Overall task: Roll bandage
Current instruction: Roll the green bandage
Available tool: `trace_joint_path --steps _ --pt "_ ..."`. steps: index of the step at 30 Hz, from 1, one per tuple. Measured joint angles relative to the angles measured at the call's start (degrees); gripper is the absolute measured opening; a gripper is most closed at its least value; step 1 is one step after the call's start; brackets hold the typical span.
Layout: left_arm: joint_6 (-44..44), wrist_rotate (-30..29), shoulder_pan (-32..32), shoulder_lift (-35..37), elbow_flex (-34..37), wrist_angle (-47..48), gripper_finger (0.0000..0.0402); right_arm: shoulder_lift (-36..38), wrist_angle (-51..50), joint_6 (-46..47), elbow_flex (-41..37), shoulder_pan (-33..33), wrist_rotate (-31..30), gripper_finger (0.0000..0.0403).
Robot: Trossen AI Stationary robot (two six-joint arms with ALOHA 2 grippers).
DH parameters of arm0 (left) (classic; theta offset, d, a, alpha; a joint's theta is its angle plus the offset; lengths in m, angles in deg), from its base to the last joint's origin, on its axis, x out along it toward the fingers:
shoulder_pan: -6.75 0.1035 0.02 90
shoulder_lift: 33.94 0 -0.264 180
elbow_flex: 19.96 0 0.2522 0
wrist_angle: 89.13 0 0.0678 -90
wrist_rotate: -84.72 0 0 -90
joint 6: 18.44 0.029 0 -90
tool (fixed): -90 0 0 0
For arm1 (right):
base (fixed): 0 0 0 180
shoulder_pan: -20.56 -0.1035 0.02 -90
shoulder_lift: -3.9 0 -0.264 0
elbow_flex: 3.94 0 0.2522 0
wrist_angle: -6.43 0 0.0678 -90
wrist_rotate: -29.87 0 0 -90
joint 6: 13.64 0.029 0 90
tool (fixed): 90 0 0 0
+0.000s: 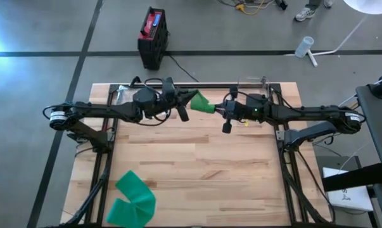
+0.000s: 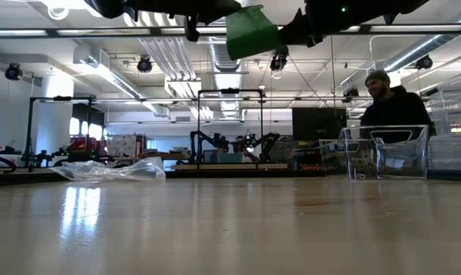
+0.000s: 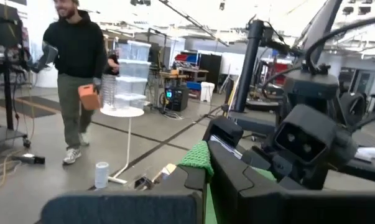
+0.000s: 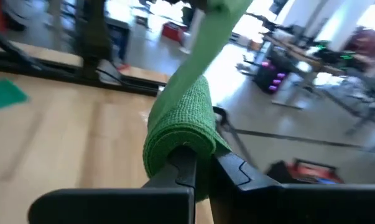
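The green bandage (image 1: 202,102) is up in the air, over the far part of the wooden table (image 1: 197,164). It hangs between the two claws and does not touch the table. In the low view it shows as a green piece (image 2: 251,32) high above the table top (image 2: 230,229), held between the two dark arms.

The right claw (image 1: 217,108) pinches the rolled end of the bandage. In the right wrist view, the roll (image 4: 181,134) sits on the tips of the two dark fingers (image 4: 186,165), which are pressed close together on it. A flat strip of bandage goes up and away from the roll.

The left claw (image 1: 185,101) is just on the other side of the bandage, very near the right claw. In the left wrist view, its fingers (image 3: 227,171) are close together with green cloth (image 3: 198,158) squeezed between them, so it pinches the other end.

Well away from both claws, near the front left corner of the table, lies more green bandage (image 1: 132,197), flat and folded over itself.

Behind the left claw, at the far left corner, is a crinkly clear plastic bag (image 2: 112,169). Behind the right claw, at the far edge, stands a clear plastic box (image 2: 383,153).

A person (image 2: 391,103) in dark clothes is behind the table. The left wrist view shows a person (image 3: 75,68) walking on the floor.
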State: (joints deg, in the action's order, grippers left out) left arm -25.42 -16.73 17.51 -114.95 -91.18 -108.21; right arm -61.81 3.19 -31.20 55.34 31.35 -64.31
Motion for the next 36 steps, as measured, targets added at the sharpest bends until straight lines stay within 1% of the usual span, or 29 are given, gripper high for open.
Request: trace_joint_path --steps 4,6,8,12,15,21,24,26,29,34,36 --pt "-1.4 0.0 0.3 -1.3 0.0 0.6 0.0001 0.0 1.2 3.7 0.0 0.0 4.0 0.0009" --pt "-2.8 0.0 0.9 -1.4 0.0 1.2 0.0008 0.0 1.1 4.5 0.0 0.0 4.2 0.0009" --pt "-4.1 0.1 1.5 -1.3 -0.1 2.4 0.0024 -0.1 1.3 4.6 0.0 0.0 4.1 0.0009" --pt "-5.9 0.2 2.8 -1.1 -0.1 6.5 0.0073 -0.2 1.1 4.6 0.0 0.0 4.2 0.0009" --pt "-7.0 0.2 3.6 -0.7 -0.1 7.5 0.0114 -0.2 1.3 4.6 0.0 0.0 4.1 0.0009" --pt "-8.8 2.8 3.8 -1.1 -0.8 8.7 0.0198 -0.2 1.4 6.3 0.0 0.0 4.1 0.0009" --pt "-8.8 3.0 3.8 -1.8 -3.3 11.3 0.0239 -0.2 1.8 6.7 0.0 0.0 4.2 0.0009" --pt "-8.7 3.0 3.9 -2.7 -5.4 15.2 0.0265 -0.2 1.8 6.7 0.0 0.0 4.2 0.0009" --pt "-8.6 3.0 4.2 -5.7 -9.8 20.0 0.0298 -0.2 1.8 7.2 0.0 -0.1 4.2 0.0009" --pt "-7.6 3.5 5.0 -11.0 -17.7 26.4 0.0333 -0.2 1.8 7.5 0.0 -0.1 4.0 0.0009" --pt "-6.7 5.0 5.1 -12.7 -20.6 28.2 0.034 -0.2 1.7 7.5 0.0 -0.1 4.0 0.0009"
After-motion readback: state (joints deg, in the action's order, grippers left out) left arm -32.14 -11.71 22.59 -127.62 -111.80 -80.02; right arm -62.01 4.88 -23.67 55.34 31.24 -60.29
